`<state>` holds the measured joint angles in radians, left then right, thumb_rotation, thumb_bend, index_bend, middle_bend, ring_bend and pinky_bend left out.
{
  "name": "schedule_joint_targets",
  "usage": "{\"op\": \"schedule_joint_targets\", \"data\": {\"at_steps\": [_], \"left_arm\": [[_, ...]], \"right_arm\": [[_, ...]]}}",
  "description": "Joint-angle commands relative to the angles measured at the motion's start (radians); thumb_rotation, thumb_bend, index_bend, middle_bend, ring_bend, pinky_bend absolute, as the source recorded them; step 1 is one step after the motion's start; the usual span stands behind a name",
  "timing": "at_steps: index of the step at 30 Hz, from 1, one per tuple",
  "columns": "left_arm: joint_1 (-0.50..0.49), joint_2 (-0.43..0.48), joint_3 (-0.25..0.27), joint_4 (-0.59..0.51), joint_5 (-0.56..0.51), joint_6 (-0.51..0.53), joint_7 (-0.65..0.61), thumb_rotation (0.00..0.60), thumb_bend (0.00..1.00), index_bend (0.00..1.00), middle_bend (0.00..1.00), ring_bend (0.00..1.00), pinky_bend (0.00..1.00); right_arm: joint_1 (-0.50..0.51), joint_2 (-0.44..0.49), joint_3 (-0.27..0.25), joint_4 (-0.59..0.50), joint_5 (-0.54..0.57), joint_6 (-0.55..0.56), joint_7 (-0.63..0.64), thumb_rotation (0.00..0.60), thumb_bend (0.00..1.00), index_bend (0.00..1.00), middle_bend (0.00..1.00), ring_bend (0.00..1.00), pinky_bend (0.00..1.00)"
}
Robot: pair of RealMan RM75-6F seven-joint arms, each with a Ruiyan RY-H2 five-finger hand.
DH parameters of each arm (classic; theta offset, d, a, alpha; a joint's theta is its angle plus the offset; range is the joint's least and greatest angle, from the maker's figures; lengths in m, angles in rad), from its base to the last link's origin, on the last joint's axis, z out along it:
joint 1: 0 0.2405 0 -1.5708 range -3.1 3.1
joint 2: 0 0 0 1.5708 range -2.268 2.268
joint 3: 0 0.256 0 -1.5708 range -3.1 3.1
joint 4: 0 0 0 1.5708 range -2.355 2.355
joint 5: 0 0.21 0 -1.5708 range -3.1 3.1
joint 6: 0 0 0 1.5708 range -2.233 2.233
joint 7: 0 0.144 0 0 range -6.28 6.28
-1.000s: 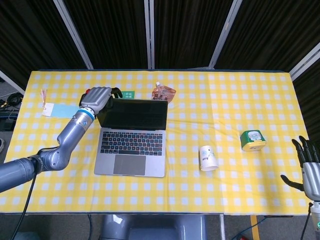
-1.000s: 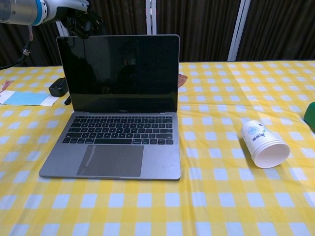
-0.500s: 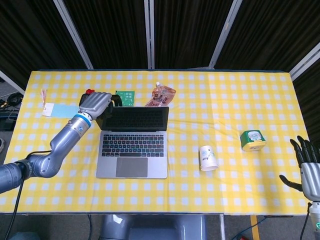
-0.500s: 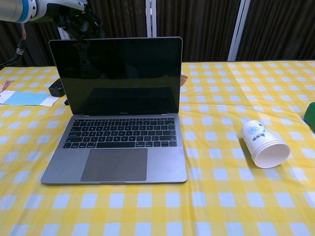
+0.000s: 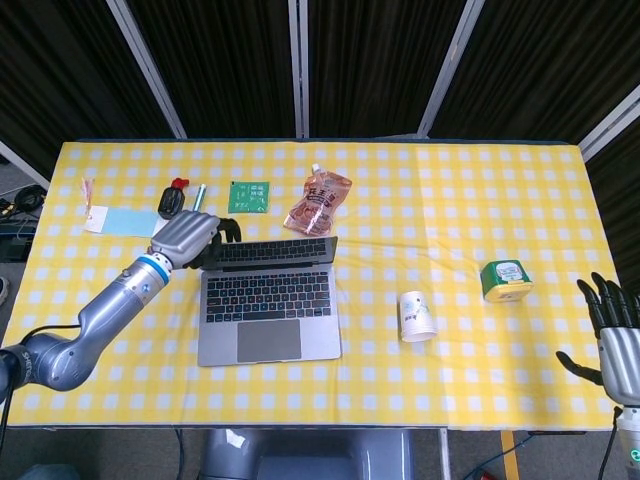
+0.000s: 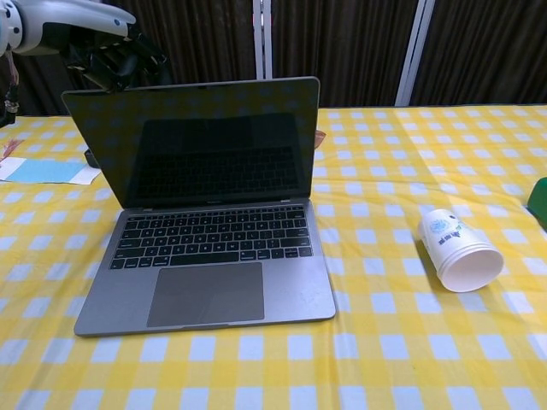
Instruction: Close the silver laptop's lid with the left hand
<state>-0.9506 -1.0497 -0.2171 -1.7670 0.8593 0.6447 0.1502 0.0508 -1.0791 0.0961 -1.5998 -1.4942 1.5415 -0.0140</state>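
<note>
The silver laptop [image 5: 268, 310] sits left of centre on the checked table, its lid [image 6: 197, 141] tipped forward over the keyboard. My left hand [image 5: 192, 237] rests on the lid's top left corner, fingers curled over the back edge; the same left hand [image 6: 107, 55] appears above the screen in the chest view. My right hand [image 5: 612, 330] hangs off the table's right edge, fingers spread, holding nothing.
A white paper cup [image 5: 416, 316] lies on its side right of the laptop. A green tin [image 5: 505, 279] stands further right. Behind the laptop lie a snack pouch [image 5: 316, 200], a green card [image 5: 247, 196], a black and red object [image 5: 172, 199] and a blue paper [image 5: 121, 220].
My left hand has pushed the lid forward and down, and the screen now leans further over the keys. The laptop has slid slightly toward me and turned. The right hand stays put.
</note>
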Motion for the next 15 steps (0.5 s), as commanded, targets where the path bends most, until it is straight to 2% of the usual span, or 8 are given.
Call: {"op": "schedule_joint_targets", "data": {"at_steps": [1,7,15], "left_arm": [[0.04,0.024,0.009,-0.046,0.085,0.012,-0.043,0.6,1.0,0.4,0.4,0.43,0.46],[0.083,0.021,0.047,-0.096,0.216,0.011,-0.084,0.6,1.0,0.4,0.4,0.43,0.46],[0.096,-0.043,0.094,-0.08,0.304,0.017,-0.083,0.6,1.0,0.4,0.4,0.43,0.46]], "right_arm": [[-0.002,0.002,-0.001,-0.004,-0.004,0.006,-0.001,0.6,0.0,0.04,0.0,0.0,0.0],[-0.01,0.009,-0.002,-0.014,-0.016,0.025,0.001,0.6,0.0,0.04,0.0,0.0,0.0],[-0.016,0.014,-0.002,-0.02,-0.02,0.035,0.004,0.6,0.0,0.04,0.0,0.0,0.0]]}}
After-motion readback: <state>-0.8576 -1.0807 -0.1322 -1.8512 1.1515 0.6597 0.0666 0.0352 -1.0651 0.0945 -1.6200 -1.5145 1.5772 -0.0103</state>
